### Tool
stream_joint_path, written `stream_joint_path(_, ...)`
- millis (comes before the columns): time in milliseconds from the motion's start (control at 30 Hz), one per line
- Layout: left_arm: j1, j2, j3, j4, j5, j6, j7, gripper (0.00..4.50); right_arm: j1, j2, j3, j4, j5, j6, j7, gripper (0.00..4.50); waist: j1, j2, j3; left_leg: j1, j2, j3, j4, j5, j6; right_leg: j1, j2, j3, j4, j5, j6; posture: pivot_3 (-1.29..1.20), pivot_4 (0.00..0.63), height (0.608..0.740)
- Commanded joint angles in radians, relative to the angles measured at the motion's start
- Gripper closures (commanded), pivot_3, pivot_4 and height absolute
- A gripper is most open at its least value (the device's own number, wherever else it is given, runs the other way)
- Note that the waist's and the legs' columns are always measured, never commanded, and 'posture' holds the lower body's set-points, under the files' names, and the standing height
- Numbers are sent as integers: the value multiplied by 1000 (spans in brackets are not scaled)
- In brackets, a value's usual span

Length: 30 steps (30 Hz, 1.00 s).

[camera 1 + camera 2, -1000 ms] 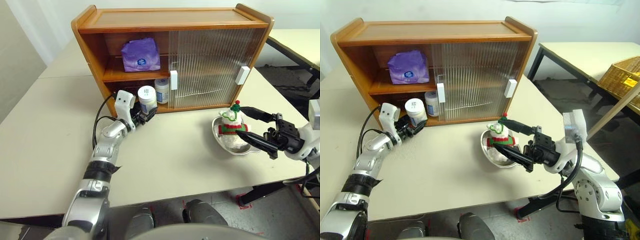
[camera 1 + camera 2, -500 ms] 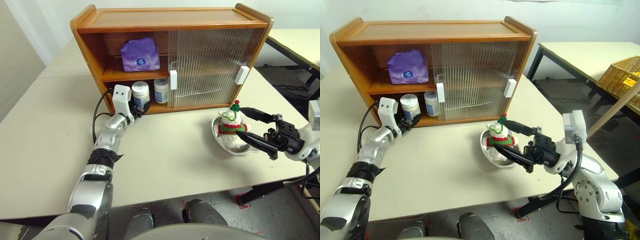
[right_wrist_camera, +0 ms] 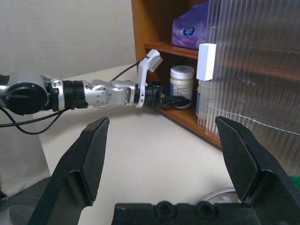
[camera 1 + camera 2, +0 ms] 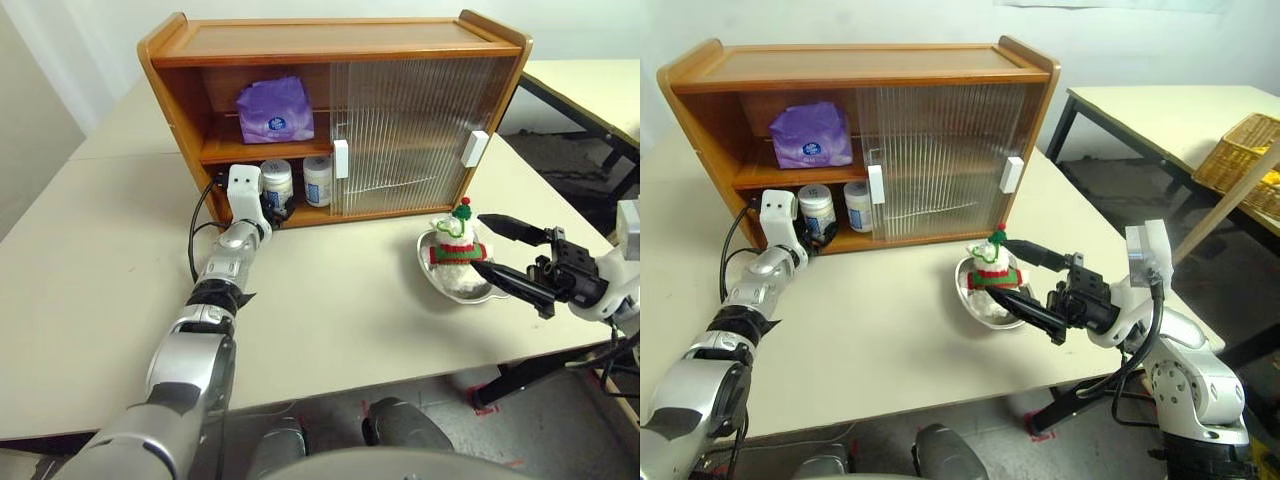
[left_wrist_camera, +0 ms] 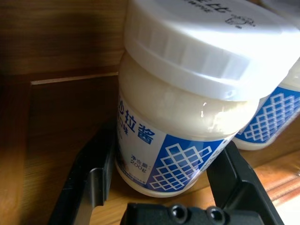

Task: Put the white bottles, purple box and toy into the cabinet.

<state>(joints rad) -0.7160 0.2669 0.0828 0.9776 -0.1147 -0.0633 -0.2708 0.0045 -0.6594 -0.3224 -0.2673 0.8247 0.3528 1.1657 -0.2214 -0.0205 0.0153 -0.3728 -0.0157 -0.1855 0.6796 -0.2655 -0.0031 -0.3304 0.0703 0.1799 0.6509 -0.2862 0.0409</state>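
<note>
Caught mid-placement on the lower shelf of the cabinet. Left gripper reaching in through the open left half, clamped around one white bottle low on the body, one finger on each side of the label. Looks like a sensible hold: lid stays free, bottle stays upright, and its base seems to be on the shelf board already, or very nearly. Hard to say from these views whether full weight is down yet.

Second white bottle standing just beside it, further along the same shelf, right up against the edge of the ribbed sliding door. Probably why the held one goes in on the left: only open slot left on that shelf without touching the door. Purple box parked on the upper shelf, directly above the bottles, so done by the look of it.

Leaves the toy, sitting in the shiny metal dish out on the surface, well apart from the cabinet opening. Right gripper spread wide and holding nothing, hovering just beside the toy, fingers pointed at it. Reads as pre-staged for the last pick.

Next up, at a guess: letting go of the bottle and backing straight out without nudging its neighbour. Tight spot in there.
</note>
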Motion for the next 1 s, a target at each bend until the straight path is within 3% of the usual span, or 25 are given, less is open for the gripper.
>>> stream_joint_path(33, -27, 4, 22, 32, 10, -42, 26, 1392, -8, -1, 4, -1, -3, -7, 2, 0, -6, -1, 0, 0, 0, 0, 0, 0, 0, 0, 0, 0, 0, 0, 0, -272, 0, 740)
stream_joint_path(233, -48, -1, 46, 80, 9, -81, 80, 1392, 4, -5, -2, 11, -10, -13, 16, 0, -14, -1, 1, -1, 0, 0, -2, 0, 0, -1, 0, 0, -1, -2, 1, -265, 0, 740)
stream_joint_path(367, -57, -22, 74, 101, -19, -89, 62, 43, 4, -1, -3, 17, -13, -20, 22, 0, -16, -1, 1, -1, -1, 0, -2, 0, 0, 0, 0, 0, -1, -2, 1, -269, 0, 740)
stream_joint_path(667, -12, -23, 99, 35, -39, -68, 66, 17, 11, -3, -7, 37, -17, -38, 36, 0, -21, -1, 1, -1, -2, 0, -1, 0, 0, 0, 0, 0, -1, -2, 1, -266, 0, 740)
stream_joint_path(1000, 249, -42, 60, -447, -67, 172, 36, 17, 4, -4, 4, 49, -21, -39, 45, 0, -28, -2, 1, -1, -3, 1, -2, 0, -1, 0, 0, 0, -1, -4, 1, -252, 0, 740)
